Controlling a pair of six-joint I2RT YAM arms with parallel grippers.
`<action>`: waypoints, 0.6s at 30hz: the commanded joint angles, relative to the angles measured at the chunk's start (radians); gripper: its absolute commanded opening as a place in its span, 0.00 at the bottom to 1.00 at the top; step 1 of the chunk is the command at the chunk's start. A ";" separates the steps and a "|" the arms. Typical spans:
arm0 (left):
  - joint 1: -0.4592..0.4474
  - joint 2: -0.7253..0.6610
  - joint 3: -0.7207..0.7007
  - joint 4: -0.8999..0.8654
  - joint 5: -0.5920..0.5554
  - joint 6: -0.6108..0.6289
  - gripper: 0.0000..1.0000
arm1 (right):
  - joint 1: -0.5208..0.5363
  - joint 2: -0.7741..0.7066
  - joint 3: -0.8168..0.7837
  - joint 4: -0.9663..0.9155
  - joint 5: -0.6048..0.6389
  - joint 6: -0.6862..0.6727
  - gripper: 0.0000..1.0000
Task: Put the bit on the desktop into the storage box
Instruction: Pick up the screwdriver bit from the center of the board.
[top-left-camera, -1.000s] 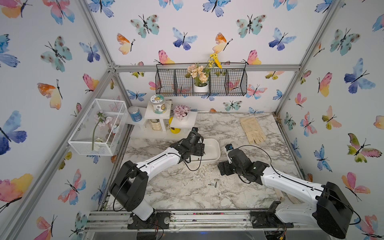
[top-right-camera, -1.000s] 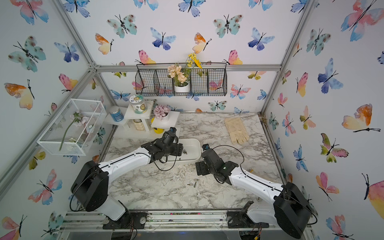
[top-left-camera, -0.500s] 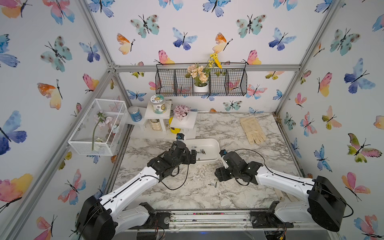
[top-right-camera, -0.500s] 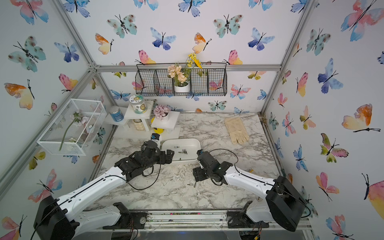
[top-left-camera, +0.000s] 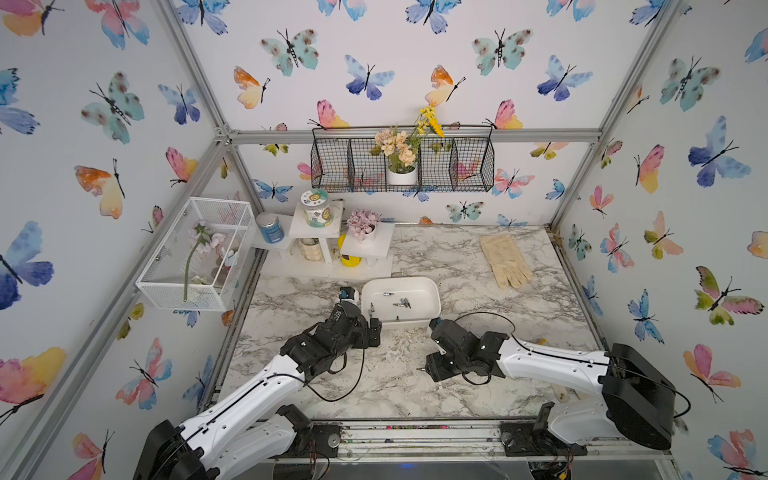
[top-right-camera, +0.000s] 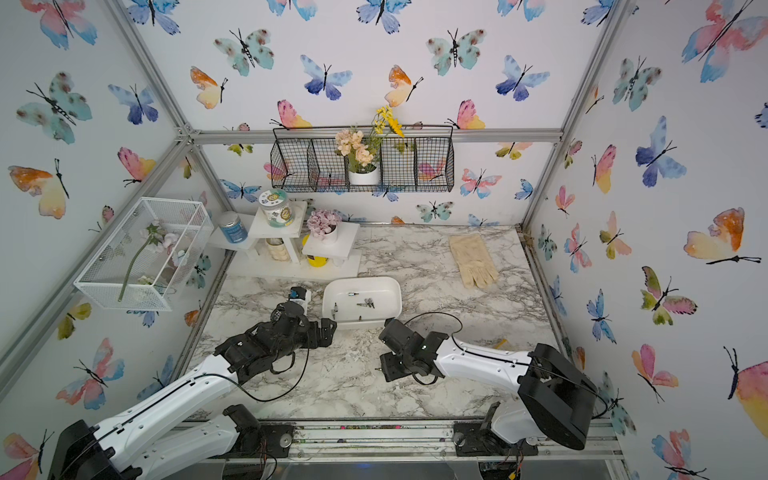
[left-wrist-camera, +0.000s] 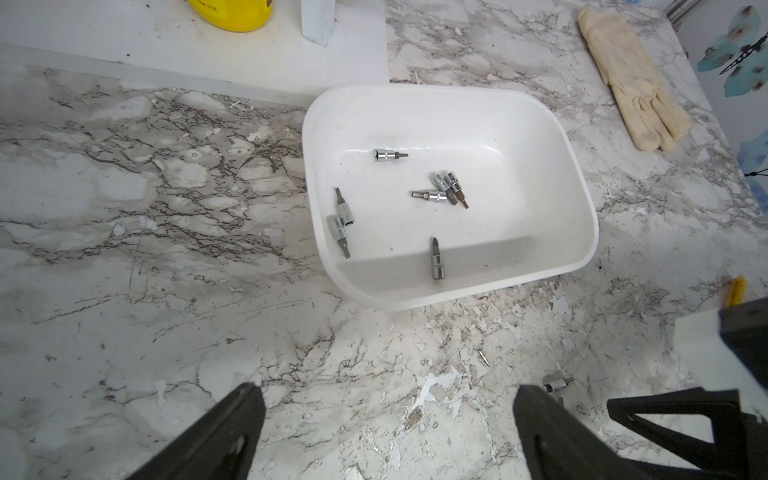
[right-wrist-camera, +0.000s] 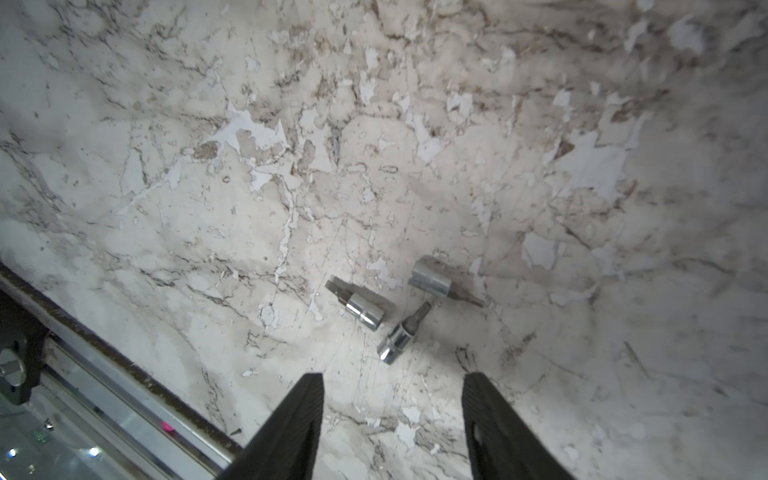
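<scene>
Looks like the pick step: right tool (right-wrist-camera: 392, 376), jaws apart and empty, near three bits (right-wrist-camera: 399, 337) on the surface (right-wrist-camera: 166, 187); next lower, clamp one, carry to box (left-wrist-camera: 440, 86); left tool (left-wrist-camera: 388, 388) apart, empty.

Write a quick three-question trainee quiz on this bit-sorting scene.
1. How many bits lie on the desktop ahead of the right tool?
2. True or false: the left tool is gripping a bit.
3. The storage box holds: A) nothing; B) several bits; C) a single bit.
Key: 1) three; 2) false, it is open and empty; 3) B.
</scene>
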 joint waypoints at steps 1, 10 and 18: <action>0.002 -0.004 -0.005 0.007 0.019 -0.018 0.99 | 0.022 0.043 0.036 -0.053 0.033 0.042 0.54; 0.002 -0.005 -0.022 0.014 0.018 -0.019 0.99 | 0.041 0.086 0.048 -0.063 0.079 0.058 0.49; 0.002 0.001 -0.031 0.022 0.017 -0.019 0.99 | 0.044 0.124 0.068 -0.050 0.090 0.053 0.46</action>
